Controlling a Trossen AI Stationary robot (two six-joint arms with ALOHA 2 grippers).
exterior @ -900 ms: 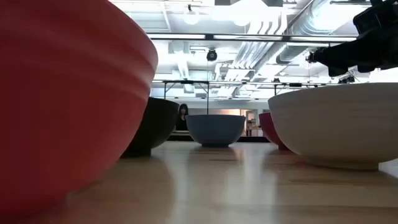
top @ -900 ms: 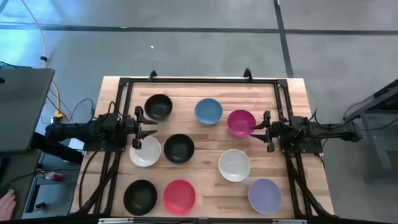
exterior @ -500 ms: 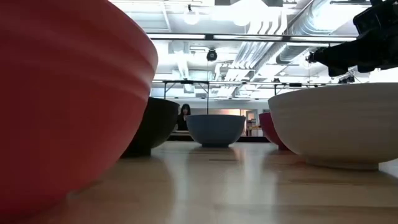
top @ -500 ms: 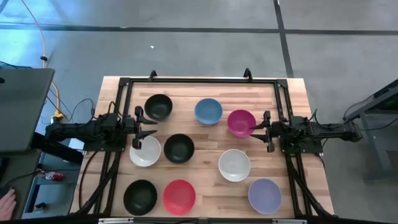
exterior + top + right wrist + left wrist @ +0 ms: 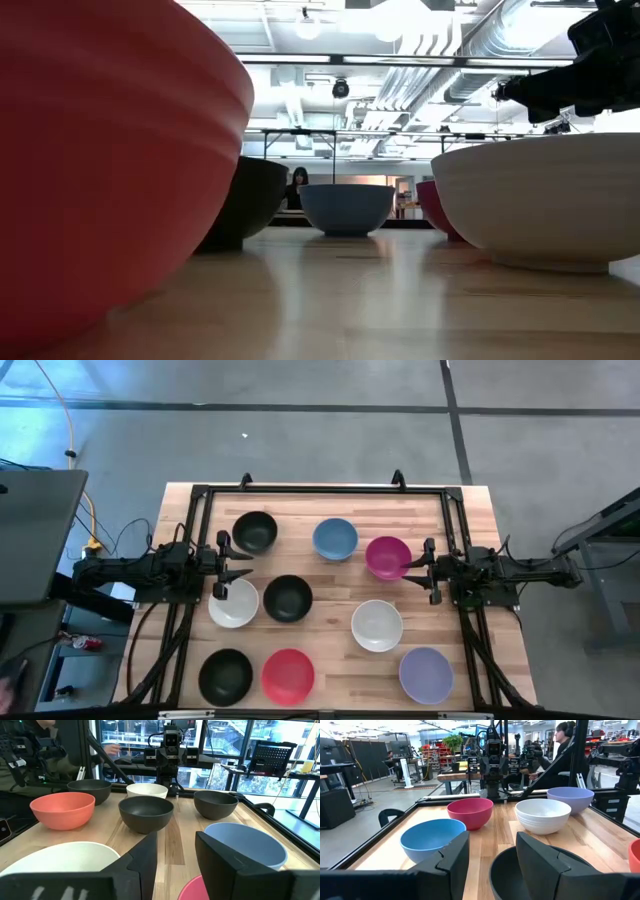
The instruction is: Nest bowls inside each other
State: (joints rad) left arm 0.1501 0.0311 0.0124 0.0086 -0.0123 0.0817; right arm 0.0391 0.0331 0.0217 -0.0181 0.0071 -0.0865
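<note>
Nothing moved, nine bowls separate, each empty

Even, bright light falls on my table from above, so the bowls cast only faint, short shadows in the high view. In the low view the ceiling lamps blow out to white and their glare streaks along the wood, while the red bowl right at the lens looms huge and soft. From my right wrist the windows behind glow strongly. From my left wrist my own fingers sit blurred and dark.
</note>
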